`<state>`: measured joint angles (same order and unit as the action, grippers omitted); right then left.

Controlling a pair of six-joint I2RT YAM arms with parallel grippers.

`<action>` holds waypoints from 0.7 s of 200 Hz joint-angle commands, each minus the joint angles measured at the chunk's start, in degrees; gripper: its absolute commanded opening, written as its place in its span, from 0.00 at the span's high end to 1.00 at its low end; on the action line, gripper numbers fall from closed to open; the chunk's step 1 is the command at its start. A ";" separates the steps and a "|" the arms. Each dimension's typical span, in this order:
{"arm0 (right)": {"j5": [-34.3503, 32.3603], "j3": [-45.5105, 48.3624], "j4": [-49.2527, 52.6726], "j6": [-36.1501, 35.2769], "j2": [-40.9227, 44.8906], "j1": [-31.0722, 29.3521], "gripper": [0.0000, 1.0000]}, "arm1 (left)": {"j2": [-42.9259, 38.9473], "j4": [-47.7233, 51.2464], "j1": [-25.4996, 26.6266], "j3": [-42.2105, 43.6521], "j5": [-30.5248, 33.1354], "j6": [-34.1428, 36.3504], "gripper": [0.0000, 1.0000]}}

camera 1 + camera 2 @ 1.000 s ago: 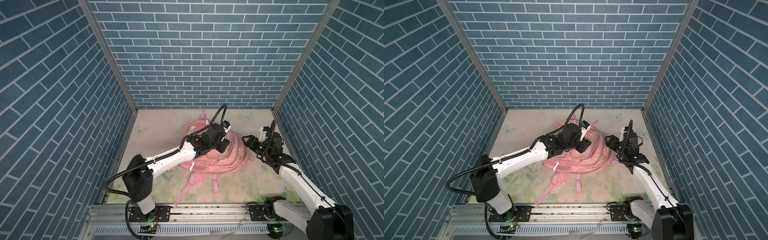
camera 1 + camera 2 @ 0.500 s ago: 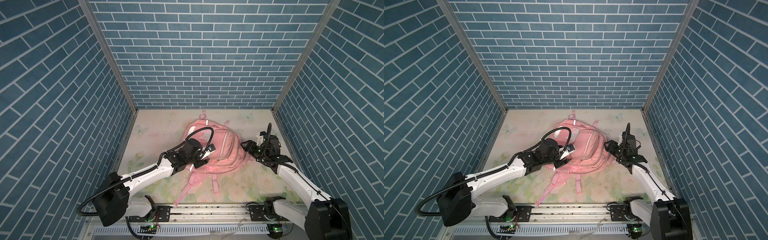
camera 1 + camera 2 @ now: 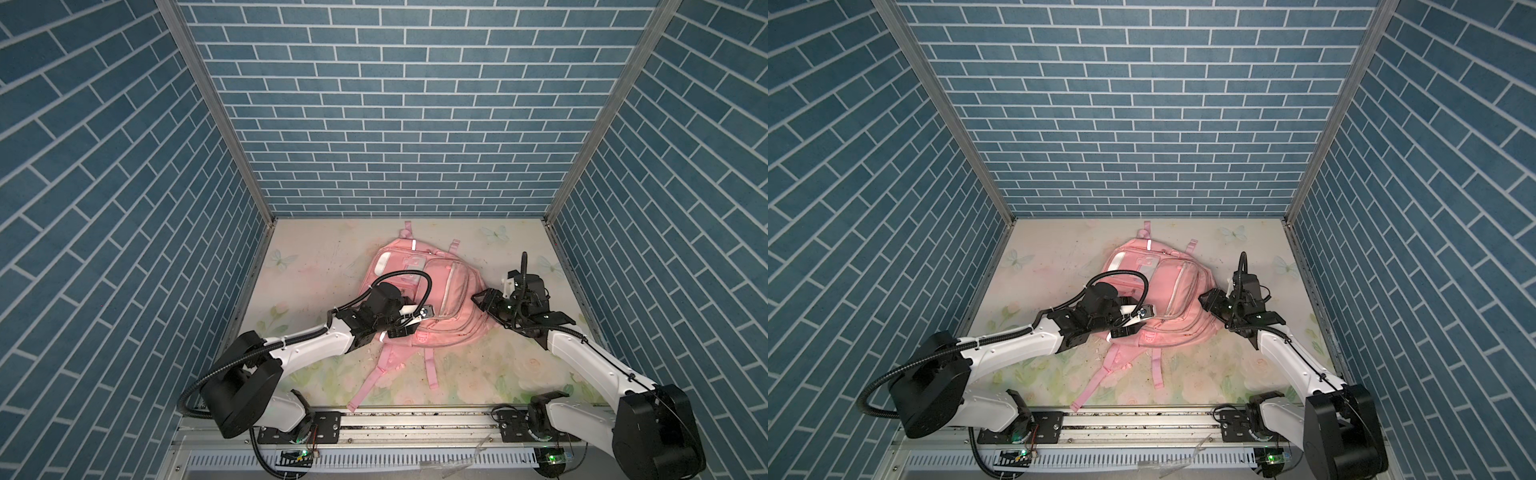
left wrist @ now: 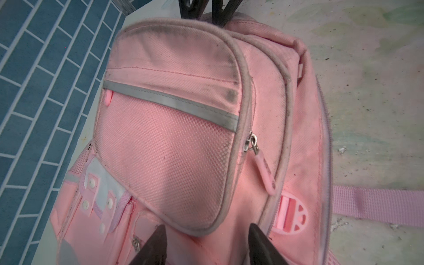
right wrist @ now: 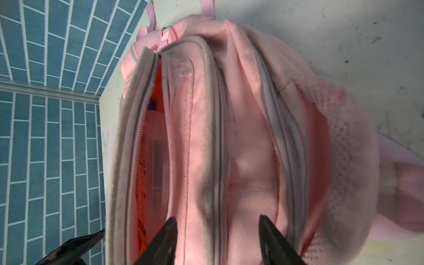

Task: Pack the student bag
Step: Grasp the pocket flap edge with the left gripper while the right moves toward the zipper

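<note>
Snag risk at the unzipped pocket [image 5: 153, 160].
Your left end effector [image 4: 206, 226] and right end effector [image 5: 218, 218] stand wide and empty at the student bag [image 3: 432, 299]; its loose fabric may bunch.

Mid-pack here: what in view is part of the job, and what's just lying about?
Job: student bag, with its open zip compartment; left gripper and right gripper, both open at the bag.
Lying about: small crumbs on the table.
</note>
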<state>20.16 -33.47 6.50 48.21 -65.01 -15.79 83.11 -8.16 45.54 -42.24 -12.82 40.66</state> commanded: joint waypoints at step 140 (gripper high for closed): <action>3.65 -13.15 -0.27 -7.23 -16.53 0.97 0.72 | 4.17 -8.76 9.56 -0.81 8.81 -18.98 1.00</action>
<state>22.00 -42.22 5.61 45.39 -79.79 -15.53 88.16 -21.30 53.63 -39.31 -1.34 32.56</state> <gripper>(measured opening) 0.277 0.086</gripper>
